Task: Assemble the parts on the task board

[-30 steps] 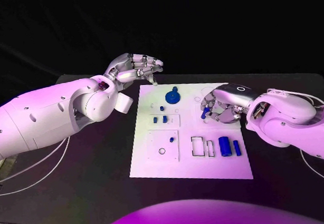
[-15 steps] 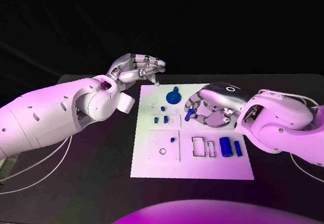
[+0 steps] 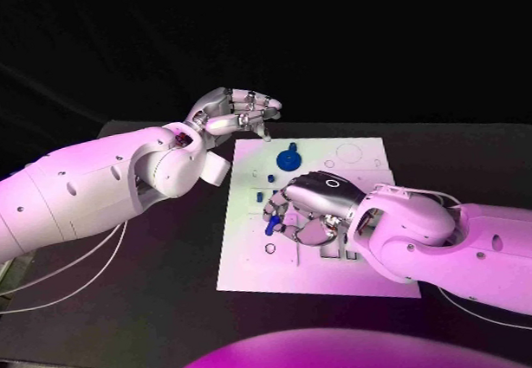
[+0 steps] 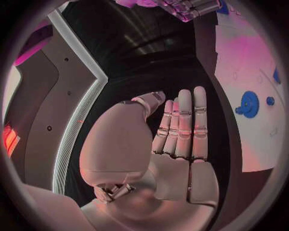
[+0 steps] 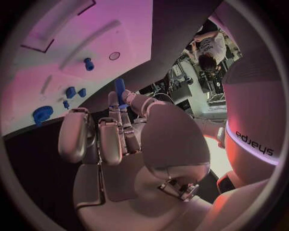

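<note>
Since a moment ago, our right hand (image 3: 304, 208) has slid across the task board (image 3: 251, 268) from its right side to its middle; our left hand (image 3: 233, 110) has stayed up by the far left corner of the board.

We pinch a small blue peg (image 3: 274, 222) between the thumb and fingers (image 5: 120, 115) of the right hand; the peg is a short round stick, smooth and shiny, and it pokes out past the fingertips over the middle of the board; the other fingers are curled in beside it.

Our left hand holds nothing; in the left wrist view its silver fingers (image 4: 183, 122) lie straight and close together, and the thumb stands a little apart.

The board is a flat white plate with cut-out slots and round holes; it lies in the middle of the black table (image 3: 136, 273). A blue gear (image 3: 286, 160), round with little teeth, sits near the far edge of the board; two small blue blocks (image 5: 75, 92) sit close together near the left edge, and a tiny blue pin (image 5: 88, 63) stands upright nearer the front, next to a small round hole (image 5: 114, 56).
</note>
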`<control>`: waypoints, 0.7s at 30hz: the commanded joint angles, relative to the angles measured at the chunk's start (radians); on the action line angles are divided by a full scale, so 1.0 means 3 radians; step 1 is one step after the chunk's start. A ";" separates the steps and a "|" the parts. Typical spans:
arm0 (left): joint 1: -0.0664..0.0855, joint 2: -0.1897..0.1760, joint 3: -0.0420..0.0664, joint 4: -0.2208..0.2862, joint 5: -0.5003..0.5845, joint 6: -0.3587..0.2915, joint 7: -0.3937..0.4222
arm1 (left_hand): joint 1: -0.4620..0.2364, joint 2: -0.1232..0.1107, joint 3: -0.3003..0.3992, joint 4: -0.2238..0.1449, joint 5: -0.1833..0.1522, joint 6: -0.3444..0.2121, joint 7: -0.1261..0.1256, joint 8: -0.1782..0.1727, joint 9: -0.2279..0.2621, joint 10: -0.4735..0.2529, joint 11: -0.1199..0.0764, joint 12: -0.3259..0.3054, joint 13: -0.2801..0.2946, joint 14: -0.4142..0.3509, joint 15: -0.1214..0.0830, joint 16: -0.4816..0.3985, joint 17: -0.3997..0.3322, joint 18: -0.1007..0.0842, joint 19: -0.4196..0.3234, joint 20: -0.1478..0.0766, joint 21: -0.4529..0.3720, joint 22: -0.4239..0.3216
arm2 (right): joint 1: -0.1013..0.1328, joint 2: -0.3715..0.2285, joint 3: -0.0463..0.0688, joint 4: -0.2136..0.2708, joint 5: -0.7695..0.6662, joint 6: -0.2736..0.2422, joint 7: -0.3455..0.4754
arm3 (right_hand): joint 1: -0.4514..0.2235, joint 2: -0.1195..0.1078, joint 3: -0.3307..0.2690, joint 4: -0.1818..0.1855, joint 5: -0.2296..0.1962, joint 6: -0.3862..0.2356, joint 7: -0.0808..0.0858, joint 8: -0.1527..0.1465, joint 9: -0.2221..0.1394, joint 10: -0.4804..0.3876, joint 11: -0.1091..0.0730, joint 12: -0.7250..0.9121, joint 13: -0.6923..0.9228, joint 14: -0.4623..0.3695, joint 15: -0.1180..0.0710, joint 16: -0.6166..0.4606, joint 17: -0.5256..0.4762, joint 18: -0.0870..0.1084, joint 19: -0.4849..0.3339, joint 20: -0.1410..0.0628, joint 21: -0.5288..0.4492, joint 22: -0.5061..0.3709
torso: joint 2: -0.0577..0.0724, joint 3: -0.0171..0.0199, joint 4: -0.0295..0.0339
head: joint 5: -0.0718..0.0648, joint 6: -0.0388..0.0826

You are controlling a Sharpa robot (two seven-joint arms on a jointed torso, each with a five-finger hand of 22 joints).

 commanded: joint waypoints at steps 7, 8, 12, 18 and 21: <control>0.0003 0.0004 0.0002 0.0017 -0.0007 0.0055 0.0017 | -0.0029 0.0013 0.0000 -0.0017 0.0011 -0.0013 0.0000 -0.0012 0.0004 -0.0024 0.0010 -0.0017 -0.0005 -0.0016 0.0015 -0.0007 0.0004 0.0041 0.0003 0.0016 -0.0017 -0.0003 | -0.0094 0.0055 -0.0021 -0.0111 -0.0051 0.0053 0.0075 | -0.0005 0.0000 0.0003 -0.0016 0.0024 0.0006 0.0010 0.0022 0.0114 0.0017 0.0006 -0.0025 0.0002 0.0142 -0.0016 -0.0024 -0.0008 -0.0045 0.0035 -0.0013 -0.0025 -0.0006 | 0.0004 0.0002 -0.0002 | 0.0030 -0.0010; 0.0003 0.0003 0.0002 0.0017 -0.0007 0.0055 0.0017 | -0.0029 0.0013 0.0000 -0.0017 0.0011 -0.0013 0.0000 -0.0012 0.0004 -0.0024 0.0010 -0.0017 -0.0005 -0.0016 0.0015 -0.0007 0.0004 0.0041 0.0003 0.0016 -0.0017 -0.0003 | -0.0101 0.0058 -0.0023 -0.0118 -0.0060 0.0055 0.0075 | -0.0005 0.0000 0.0003 -0.0016 0.0024 0.0006 0.0010 0.0022 0.0114 0.0017 0.0006 -0.0025 0.0002 0.0142 -0.0016 -0.0024 -0.0008 -0.0045 0.0035 -0.0013 -0.0025 -0.0006 | 0.0005 0.0002 -0.0002 | 0.0032 -0.0010; 0.0003 0.0001 0.0002 0.0020 -0.0007 0.0057 0.0017 | -0.0029 0.0013 0.0000 -0.0017 0.0011 -0.0013 0.0000 -0.0012 0.0004 -0.0024 0.0010 -0.0017 -0.0005 -0.0016 0.0015 -0.0007 0.0004 0.0041 0.0003 0.0016 -0.0017 -0.0003 | -0.0131 0.0085 -0.0027 -0.0152 -0.0112 0.0048 0.0063 | -0.0005 0.0000 0.0003 -0.0016 0.0024 0.0006 0.0010 0.0022 0.0114 0.0017 0.0006 -0.0025 0.0002 0.0142 -0.0016 -0.0024 -0.0008 -0.0045 0.0035 -0.0013 -0.0025 -0.0006 | 0.0002 0.0002 -0.0004 | 0.0035 -0.0010; 0.0003 0.0004 0.0002 0.0021 -0.0007 0.0061 0.0017 | -0.0029 0.0013 0.0000 -0.0017 0.0011 -0.0013 0.0000 -0.0012 0.0004 -0.0024 0.0010 -0.0017 -0.0005 -0.0016 0.0015 -0.0007 0.0004 0.0041 0.0003 0.0016 -0.0017 -0.0003 | -0.0155 0.0129 -0.0030 -0.0201 -0.0162 0.0041 0.0026 | -0.0006 0.0001 0.0004 -0.0017 0.0026 0.0005 0.0011 0.0022 0.0115 0.0018 0.0007 -0.0027 0.0002 0.0142 -0.0016 -0.0023 -0.0006 -0.0045 0.0035 -0.0012 -0.0023 -0.0005 | 0.0000 0.0005 -0.0002 | 0.0032 -0.0010; 0.0003 0.0003 0.0002 0.0022 -0.0007 0.0062 0.0017 | -0.0029 0.0013 0.0000 -0.0017 0.0011 -0.0013 0.0000 -0.0012 0.0004 -0.0024 0.0010 -0.0017 -0.0005 -0.0016 0.0015 -0.0007 0.0004 0.0041 0.0003 0.0016 -0.0017 -0.0003 | -0.0164 0.0146 -0.0031 -0.0225 -0.0180 0.0048 0.0012 | -0.0006 0.0001 0.0004 -0.0017 0.0026 0.0005 0.0011 0.0022 0.0115 0.0018 0.0007 -0.0027 0.0002 0.0142 -0.0016 -0.0023 -0.0006 -0.0045 0.0035 -0.0012 -0.0023 -0.0005 | 0.0000 0.0002 -0.0002 | 0.0033 -0.0010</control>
